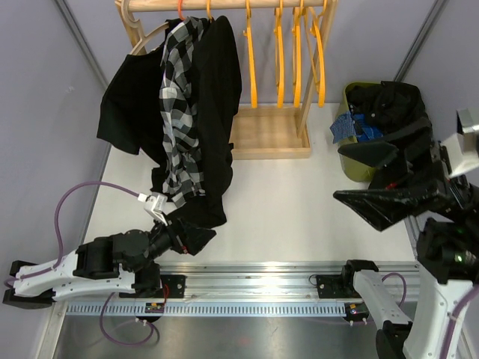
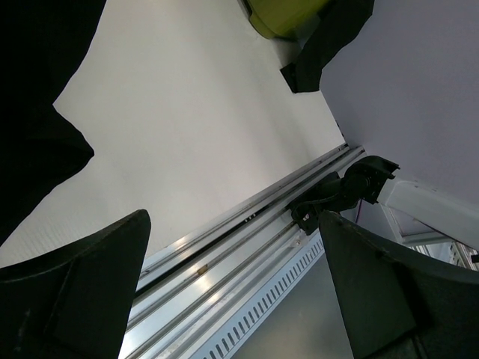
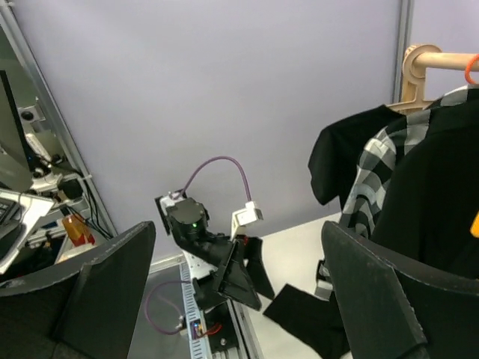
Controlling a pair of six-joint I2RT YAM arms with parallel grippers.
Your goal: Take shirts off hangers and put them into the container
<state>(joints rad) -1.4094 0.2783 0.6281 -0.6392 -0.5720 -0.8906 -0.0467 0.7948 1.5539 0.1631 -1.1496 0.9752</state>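
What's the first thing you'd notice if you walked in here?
Dark shirts, with a black-and-white checked shirt among them, hang bunched at the left end of the wooden rack. Beside them a row of bare orange hangers dangles from the rail. At the right, a green container holds black clothes.

A pale wooden rack (image 1: 269,131) stands at the far side of the white table (image 1: 292,202), between lilac walls (image 1: 45,112).

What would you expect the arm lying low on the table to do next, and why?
Probably slide the open left fingers sideways onto the hem of the black shirt and close. Only table shows between them, the cloth lies just beside them, and that shirt hangs on the wooden rack, not yet in the container.
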